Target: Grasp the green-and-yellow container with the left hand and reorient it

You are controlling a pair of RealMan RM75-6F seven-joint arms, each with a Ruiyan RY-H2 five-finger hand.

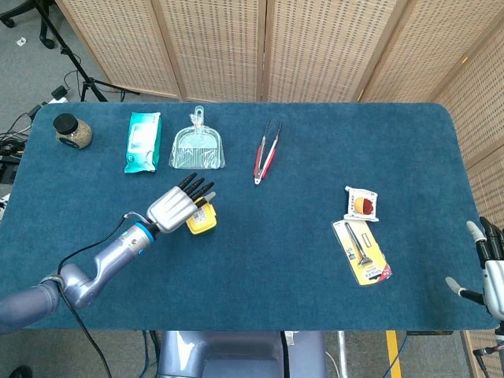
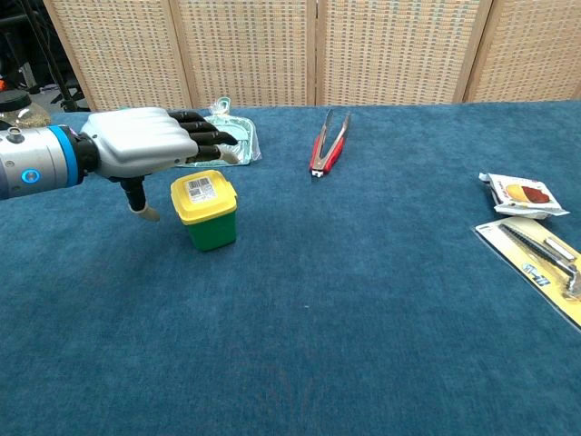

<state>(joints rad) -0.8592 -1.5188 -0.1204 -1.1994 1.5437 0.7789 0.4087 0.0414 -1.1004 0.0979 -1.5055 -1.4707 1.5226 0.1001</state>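
The green-and-yellow container (image 1: pixel 201 220) (image 2: pixel 208 212) stands upright on the blue table, yellow lid with a barcode label on top. My left hand (image 1: pixel 175 206) (image 2: pixel 150 147) hovers just above and to the left of it, fingers spread and stretched over the lid, thumb hanging down beside the container's left side. It holds nothing. My right hand (image 1: pixel 490 266) hovers open at the table's right front corner, seen only in the head view.
At the back lie a jar (image 1: pixel 72 131), a teal wipes pack (image 1: pixel 142 140), a clear dustpan (image 1: pixel 198 147) and red tongs (image 1: pixel 265 150). A small snack packet (image 1: pixel 362 203) and a carded peeler (image 1: pixel 363 252) lie at the right.
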